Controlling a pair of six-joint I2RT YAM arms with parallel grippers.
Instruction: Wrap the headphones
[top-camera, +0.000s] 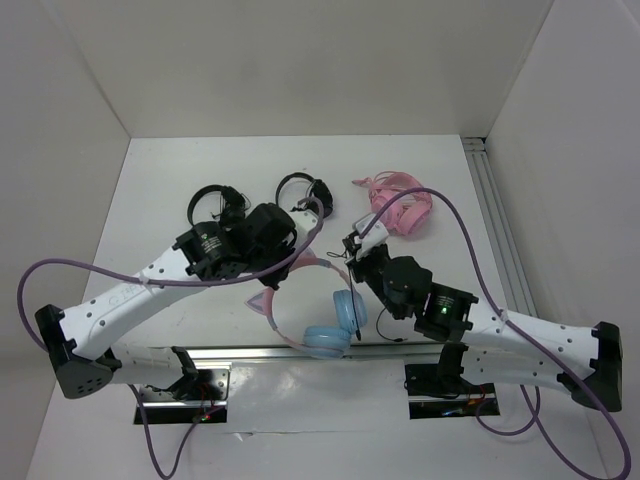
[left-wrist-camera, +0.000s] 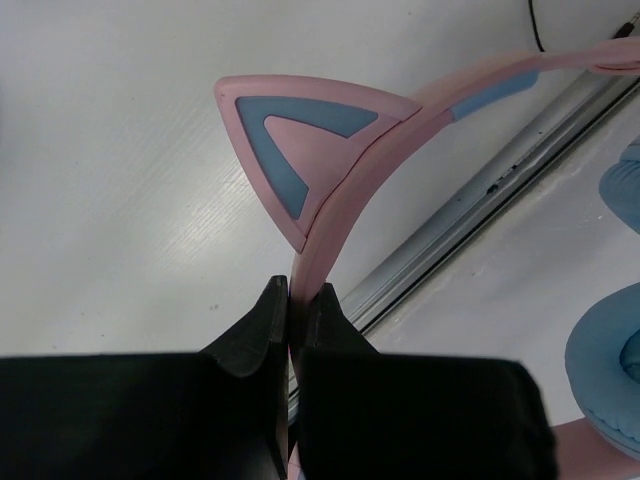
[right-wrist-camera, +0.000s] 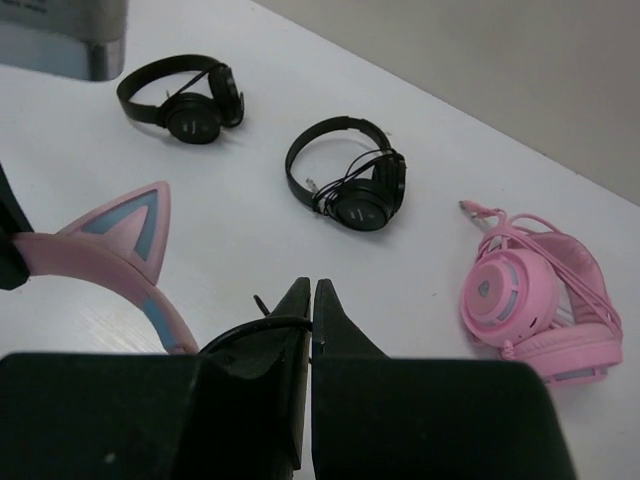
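Left pincer (left-wrist-camera: 290, 292): clenched on the thin pink headband (left-wrist-camera: 450, 105) of the headphones (top-camera: 348, 305), just below a cat ear (left-wrist-camera: 300, 140); only the wrist views show this grip, as the arm covers it from above. Right pincer (right-wrist-camera: 307, 290): clenched on the thin black cable (right-wrist-camera: 250, 328), legible in the top view and the right wrist view, which also lists two black headphones (right-wrist-camera: 350, 180) and all-pink headphones (right-wrist-camera: 530, 300) farther out on the white surface (right-wrist-camera: 100, 190). The top and left wrist views show the light blue ear cups (top-camera: 325, 341), lying between the arms near the front edge.
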